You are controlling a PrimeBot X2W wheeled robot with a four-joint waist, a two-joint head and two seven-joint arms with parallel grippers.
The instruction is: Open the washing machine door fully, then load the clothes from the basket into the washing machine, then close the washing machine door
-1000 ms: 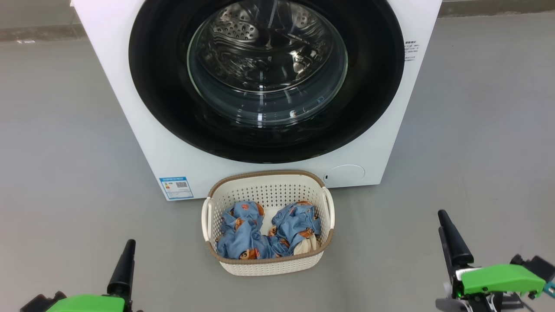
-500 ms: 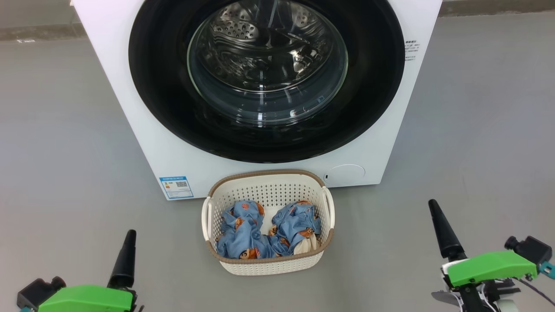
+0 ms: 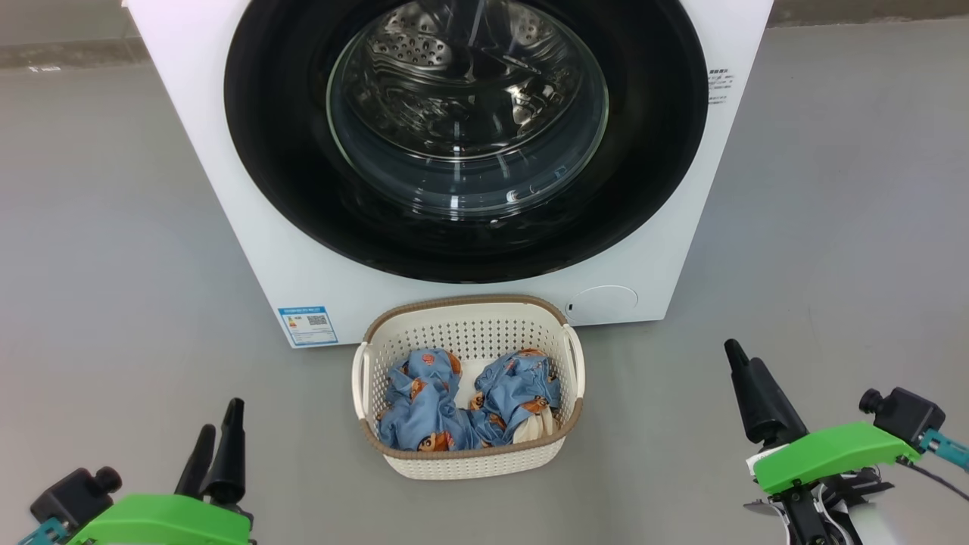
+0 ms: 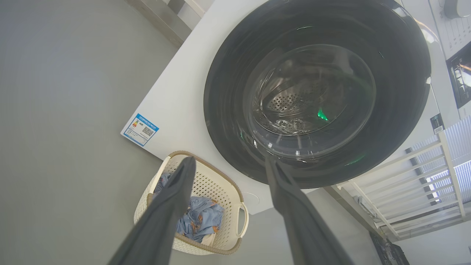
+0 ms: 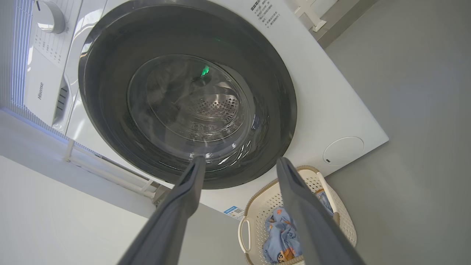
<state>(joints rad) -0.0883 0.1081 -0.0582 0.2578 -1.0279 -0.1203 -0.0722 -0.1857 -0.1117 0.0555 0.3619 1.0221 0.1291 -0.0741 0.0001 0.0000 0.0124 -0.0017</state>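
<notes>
Left gripper [image 3: 221,416]: low at the near left over the grey floor [image 3: 98,265], fingers spread apart, holding nothing, well short of the machine.
Blue label sticker [image 3: 307,326]: on the lower left corner of the white front, just left of the basket.
Washing machine [image 3: 227,189]: straight ahead, standing on the floor, steel drum visible through the glass.
Washing machine door [image 3: 465,129]: lying shut and flush against the front; no handle or recess to be made out on the black ring.
Basket [image 3: 465,303]: on the floor directly below the door, its far rim close against the machine's base.
Clothes [image 3: 424,409]: two crumpled blue bundles lying inside the basket, none yet in the drum.
Round cap [image 3: 602,305]: on the white front at the lower right, just beyond the basket's right corner.
Right gripper [image 3: 738,359]: low at the near right, jaws wide and empty, pointing toward the machine's right side.
Step in hand: opening the door, judged not yet started.
Doing it well: find the door's free edge first, hook one finger behind the rim rather than pressing the bulging glass, then swing wide along the hinge arc.
Caution: basket sits right under the door, so keep the arm high enough to avoid knocking it.
</notes>
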